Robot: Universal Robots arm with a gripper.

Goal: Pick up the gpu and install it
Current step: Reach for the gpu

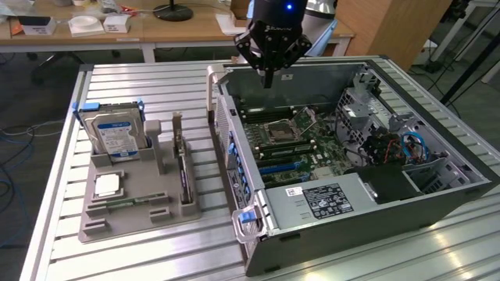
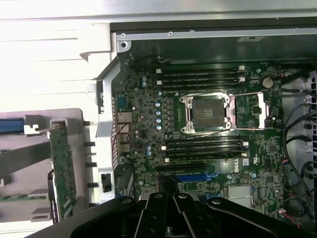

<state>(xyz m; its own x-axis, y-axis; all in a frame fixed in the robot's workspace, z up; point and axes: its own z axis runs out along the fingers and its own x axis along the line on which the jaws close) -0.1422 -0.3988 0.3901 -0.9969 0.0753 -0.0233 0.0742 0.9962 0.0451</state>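
Observation:
The gpu (image 1: 182, 167) stands on edge in a grey holder (image 1: 137, 219) on the exterior view's left. It is a thin green card with a silver bracket at its far end. It also appears in the wrist view as a green board (image 2: 62, 168) beside the case. My gripper (image 1: 268, 82) hangs above the far end of the open computer case (image 1: 437, 199), well apart from the gpu. Its fingers (image 2: 163, 215) are shut with nothing between them. The motherboard (image 2: 208, 144) lies below it, showing an empty CPU socket (image 2: 207, 113) and a blue slot (image 2: 195, 177).
The grey holder also carries a hard drive with a blue label (image 1: 117, 137), a square chip (image 1: 107, 185) and a memory stick (image 1: 125, 203). The case has cables and drive bays (image 1: 406, 146) at its right end. Desks (image 1: 117, 29) stand behind the slatted table (image 1: 140, 82).

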